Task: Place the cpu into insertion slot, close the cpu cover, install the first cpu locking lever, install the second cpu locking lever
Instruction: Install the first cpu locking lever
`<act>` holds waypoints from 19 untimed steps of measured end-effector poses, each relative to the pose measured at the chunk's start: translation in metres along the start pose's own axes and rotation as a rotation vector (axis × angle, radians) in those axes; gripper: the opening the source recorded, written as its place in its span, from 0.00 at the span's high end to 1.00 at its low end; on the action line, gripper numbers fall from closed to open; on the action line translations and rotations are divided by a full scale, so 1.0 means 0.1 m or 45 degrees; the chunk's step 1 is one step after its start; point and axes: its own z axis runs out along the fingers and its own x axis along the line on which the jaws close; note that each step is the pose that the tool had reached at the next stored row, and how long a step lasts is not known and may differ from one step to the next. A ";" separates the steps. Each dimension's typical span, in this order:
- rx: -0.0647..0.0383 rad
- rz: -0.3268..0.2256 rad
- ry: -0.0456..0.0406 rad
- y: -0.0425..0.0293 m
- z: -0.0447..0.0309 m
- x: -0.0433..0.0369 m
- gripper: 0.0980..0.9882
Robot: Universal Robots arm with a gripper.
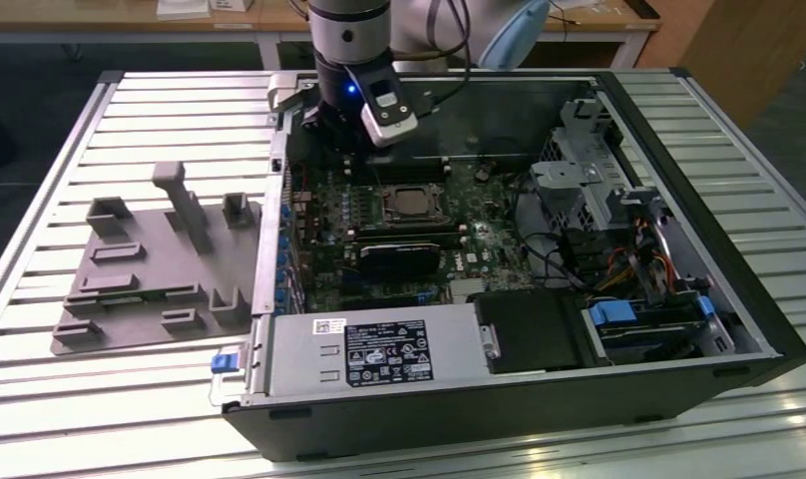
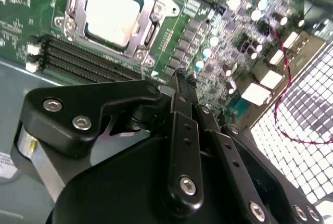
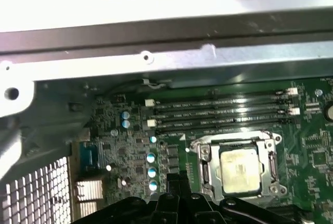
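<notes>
The computer case (image 1: 722,299) lies open on its side on the slatted bench (image 1: 57,419), so I can look right down at the green board (image 1: 330,215) inside. The chip (image 2: 112,15) lies flat in the socket (image 2: 63,23), with its shiny grey top facing up. It is square, so no side is the long one, and its edges run straight along the socket's edges. The cover (image 2: 78,0) is folded down flat over it, and the chip's top shows through the square window. I cannot tell if the thin levers are hooked down.

The fingers (image 2: 181,94) are clenched together with nothing held between them. They hang over the board near one corner of the socket and do not touch the chip or the cover. In the exterior view the arm (image 1: 347,40) comes down by the far wall of the case.

The room right above the chip is open. Four long black slots (image 3: 223,112) run along one edge of the socket, just beside it. A black block (image 1: 396,257) sits near the socket on the board. Little round cans (image 3: 151,172) stand on the board close to the fingers. A metal grid wall (image 2: 307,114) is on the other side of the fingers from the socket. A grey tray with pegs (image 1: 151,264) lies on the bench beside the case, at the exterior view's left
</notes>
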 end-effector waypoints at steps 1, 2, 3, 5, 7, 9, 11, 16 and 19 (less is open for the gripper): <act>-0.013 0.000 0.001 -0.001 0.000 0.006 1.00; -0.025 0.001 0.003 -0.002 0.000 0.010 1.00; -0.037 0.001 0.004 -0.002 0.001 0.012 1.00; -0.057 0.002 0.006 -0.003 0.002 0.013 1.00; -0.074 0.002 0.008 -0.003 0.003 0.013 1.00; -0.099 0.003 0.010 -0.003 0.004 0.013 1.00; -0.127 0.004 0.014 -0.004 0.005 0.013 1.00; -0.172 0.006 0.018 -0.004 0.009 0.013 1.00; -0.175 0.006 0.019 -0.003 0.010 0.013 1.00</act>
